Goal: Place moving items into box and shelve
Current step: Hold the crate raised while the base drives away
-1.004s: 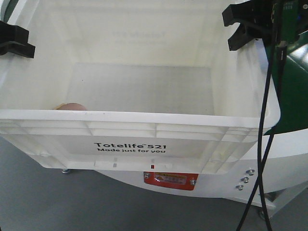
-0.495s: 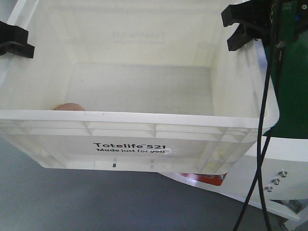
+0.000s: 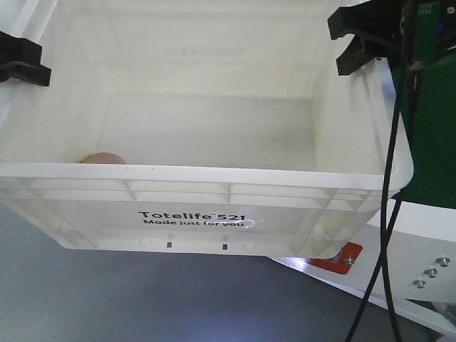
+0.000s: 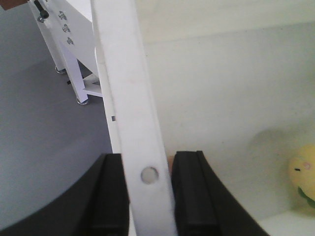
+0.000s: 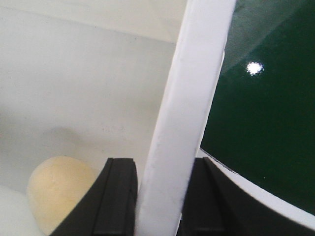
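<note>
The white box (image 3: 192, 189) marked "Totelife 521" fills the front view and hangs over the grey floor. My left gripper (image 3: 21, 63) is shut on its left rim (image 4: 133, 98), one finger on each side. My right gripper (image 3: 356, 43) is shut on the right rim (image 5: 197, 73) in the same way. Inside, a pinkish round plush toy (image 3: 103, 157) peeks over the near wall at the left. A yellow toy with a green stripe (image 4: 304, 177) lies on the box floor in the left wrist view. The right wrist view has a pale round toy (image 5: 56, 189) beside the inner finger.
A white table with a dark green top (image 3: 427, 142) stands to the right, close behind the box. A black cable (image 3: 388, 178) hangs along the box's right side. A red label (image 3: 342, 258) and bolts sit on the table's base. Grey floor (image 3: 142, 299) lies below.
In the front view the table base with the red label has slid right and down behind the box. The box and both grippers keep their places in the frame.
</note>
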{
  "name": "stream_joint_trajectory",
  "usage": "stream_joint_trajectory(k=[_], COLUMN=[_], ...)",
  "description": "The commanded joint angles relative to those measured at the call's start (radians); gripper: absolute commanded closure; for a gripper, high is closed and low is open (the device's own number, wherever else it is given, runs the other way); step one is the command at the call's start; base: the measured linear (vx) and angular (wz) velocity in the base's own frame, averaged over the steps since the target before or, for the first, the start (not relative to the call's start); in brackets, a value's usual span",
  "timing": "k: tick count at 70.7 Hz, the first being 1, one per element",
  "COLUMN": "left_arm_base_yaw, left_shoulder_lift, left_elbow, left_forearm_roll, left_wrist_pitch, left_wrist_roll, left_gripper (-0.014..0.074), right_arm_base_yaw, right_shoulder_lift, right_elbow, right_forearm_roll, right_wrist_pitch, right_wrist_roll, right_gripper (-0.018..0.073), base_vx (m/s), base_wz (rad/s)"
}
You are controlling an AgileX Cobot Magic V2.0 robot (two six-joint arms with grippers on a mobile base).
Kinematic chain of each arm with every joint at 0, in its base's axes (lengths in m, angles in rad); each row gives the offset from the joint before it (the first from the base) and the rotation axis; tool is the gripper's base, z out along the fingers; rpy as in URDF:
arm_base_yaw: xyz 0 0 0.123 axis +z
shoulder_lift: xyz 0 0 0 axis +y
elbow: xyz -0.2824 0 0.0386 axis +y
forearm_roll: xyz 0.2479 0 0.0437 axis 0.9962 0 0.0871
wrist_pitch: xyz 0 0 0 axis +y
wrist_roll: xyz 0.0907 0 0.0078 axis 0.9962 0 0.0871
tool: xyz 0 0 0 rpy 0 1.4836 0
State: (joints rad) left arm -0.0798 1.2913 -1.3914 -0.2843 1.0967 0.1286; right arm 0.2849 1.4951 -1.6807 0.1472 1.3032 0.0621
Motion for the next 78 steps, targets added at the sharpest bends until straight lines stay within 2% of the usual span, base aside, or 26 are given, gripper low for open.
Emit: stream_joint_trajectory(k=[1, 37, 78], left_arm_base_yaw=[-0.006, -0.006, -0.006], left_shoulder_lift=[-0.044, -0.044, -0.044], left_elbow=[-0.035, -0.035, -0.035], left_forearm_roll=[-0.044, -0.044, -0.044], left_wrist_pitch=[-0.094, -0.094, -0.094], left_wrist_roll=[0.025, 0.025, 0.025], left_gripper=[0.0613, 0.0613, 0.0613], right_arm_base_yaw=[0.000, 0.000, 0.000], right_shoulder_lift=[-0.056, -0.056, -0.056], right_elbow=[-0.040, -0.040, -0.040], right_forearm_roll=[0.023, 0.023, 0.023], right_wrist_pitch=[-0.053, -0.053, -0.053], right_wrist_roll=[-0.033, -0.033, -0.033], right_gripper=[0.0571, 0.0571, 0.0571], base_vx=[-0.02, -0.01, -0.02], base_wz=[0.10, 0.10, 0.24])
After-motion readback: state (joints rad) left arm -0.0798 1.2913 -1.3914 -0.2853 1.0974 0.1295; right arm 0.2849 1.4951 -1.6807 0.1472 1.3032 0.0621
